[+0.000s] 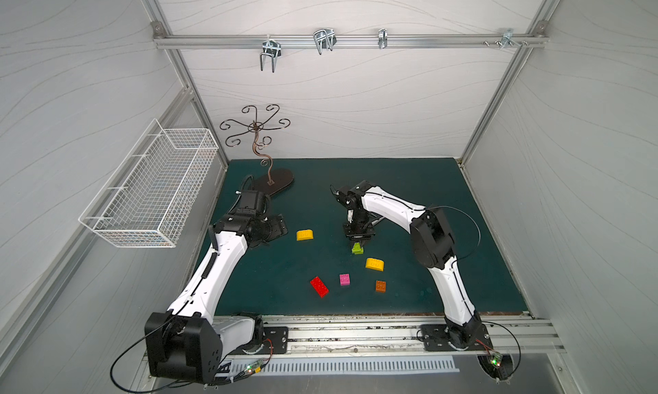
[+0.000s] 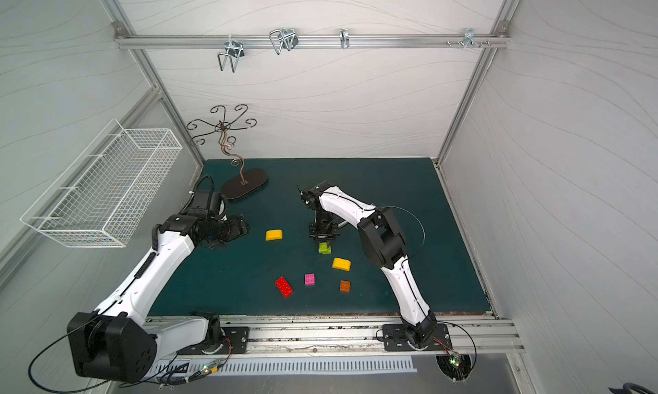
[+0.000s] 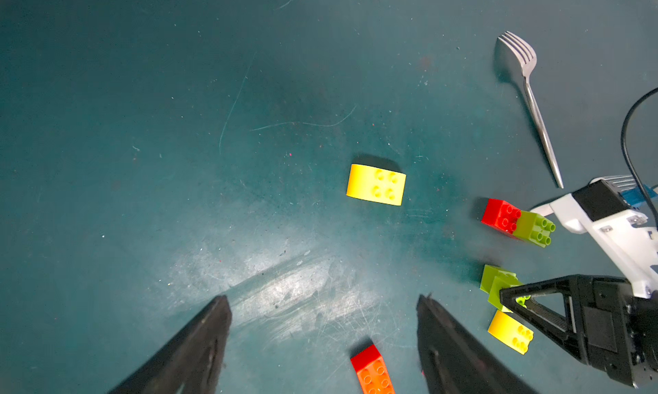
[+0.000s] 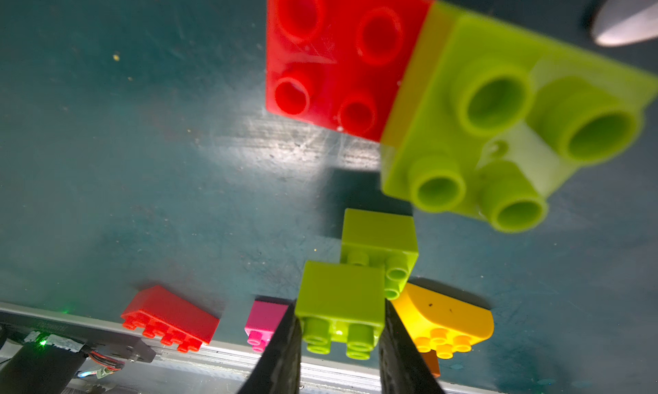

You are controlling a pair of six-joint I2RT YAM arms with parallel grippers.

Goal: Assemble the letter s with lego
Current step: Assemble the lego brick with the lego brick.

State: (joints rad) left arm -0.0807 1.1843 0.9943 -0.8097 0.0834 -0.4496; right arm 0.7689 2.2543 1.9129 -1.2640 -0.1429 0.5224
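Right hand (image 1: pixel 358 245) gripping lime green brick (image 4: pixel 340 292) near table (image 1: pixel 445 182) centre, left hand (image 3: pixel 322 303) spread wide by left edge, red brick (image 1: pixel 319 286), pink brick (image 1: pixel 344 279), orange brick (image 1: pixel 380 285) near front edge, back right corner open.

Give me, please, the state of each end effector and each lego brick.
left end effector: open, empty
right end effector: shut on a lime brick
second lime brick: on the mat, partly under the held one
red-and-lime pair: joined, on the mat
long red brick: loose
pink brick: loose
orange brick: loose
yellow bricks: loose
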